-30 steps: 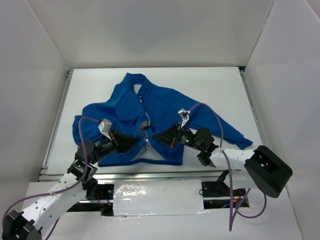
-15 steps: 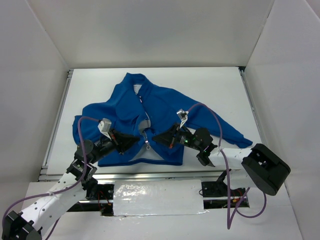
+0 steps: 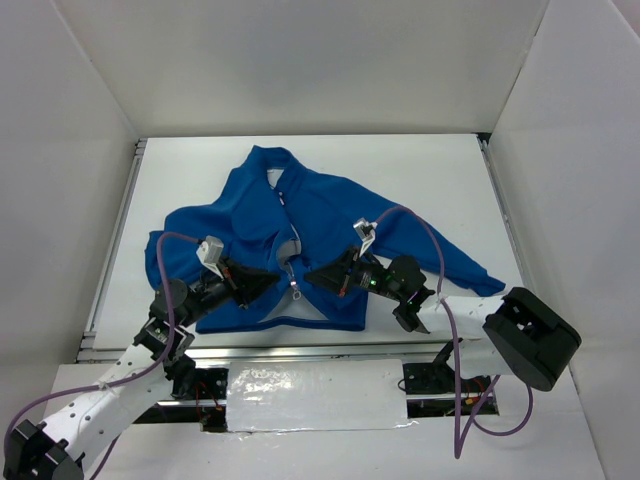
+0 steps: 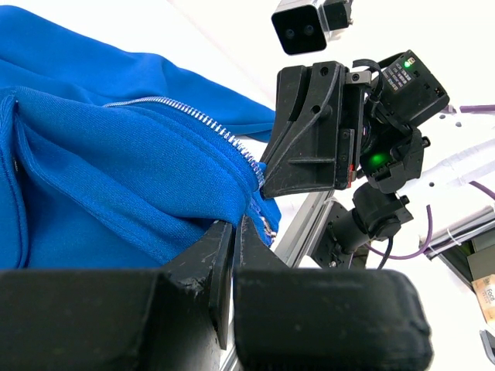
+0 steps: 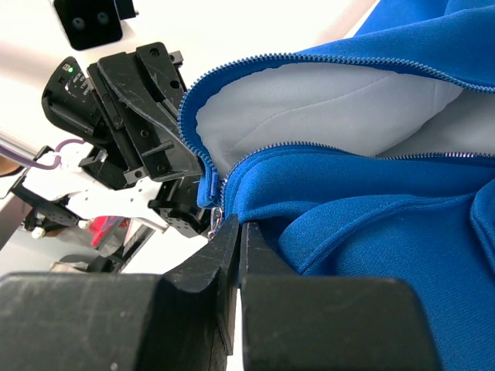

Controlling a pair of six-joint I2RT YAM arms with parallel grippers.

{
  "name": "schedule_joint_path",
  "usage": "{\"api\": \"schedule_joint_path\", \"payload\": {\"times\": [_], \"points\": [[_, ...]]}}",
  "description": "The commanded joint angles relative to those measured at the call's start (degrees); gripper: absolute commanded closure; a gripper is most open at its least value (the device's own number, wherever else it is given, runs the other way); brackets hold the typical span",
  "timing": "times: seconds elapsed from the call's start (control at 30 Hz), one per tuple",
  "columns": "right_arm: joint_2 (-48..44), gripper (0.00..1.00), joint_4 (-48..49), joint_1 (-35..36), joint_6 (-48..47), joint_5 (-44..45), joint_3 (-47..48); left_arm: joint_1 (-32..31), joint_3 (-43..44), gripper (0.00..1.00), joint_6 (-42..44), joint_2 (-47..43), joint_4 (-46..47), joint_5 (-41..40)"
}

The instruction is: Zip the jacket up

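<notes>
The bright blue jacket (image 3: 330, 215) lies flat on the white table, collar to the far side, its zipper undone near the hem with white lining showing. My left gripper (image 3: 278, 284) and right gripper (image 3: 310, 272) meet tip to tip at the bottom of the zipper. In the left wrist view the left gripper (image 4: 234, 224) is shut on blue fabric (image 4: 116, 178) at the front edge. In the right wrist view the right gripper (image 5: 239, 226) is shut on the opposite edge (image 5: 371, 224). The small metal pull (image 5: 216, 219) hangs free just beside its tips.
An aluminium rail (image 3: 300, 350) runs along the table's near edge just below the hem, and another rail (image 3: 115, 240) along the left side. White walls enclose the table. One sleeve (image 3: 470, 275) stretches out to the right.
The right arm has eased slightly left toward the zipper. Both grips and the jacket look the same.
</notes>
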Motion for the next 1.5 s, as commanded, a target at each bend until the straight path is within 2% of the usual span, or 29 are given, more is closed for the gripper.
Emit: {"api": "schedule_joint_path", "payload": {"times": [0.0, 1.47], "points": [[-0.87, 1.00, 4.24, -0.35, -0.24, 0.03, 1.14, 0.07, 0.91, 1.00, 0.37, -0.19, 5.43, 0.74], [-1.67, 1.00, 4.33, -1.41, -0.33, -0.24, 1.14, 0.07, -0.50, 1.00, -1.39, 2.19, 9.65, 2.15]]}}
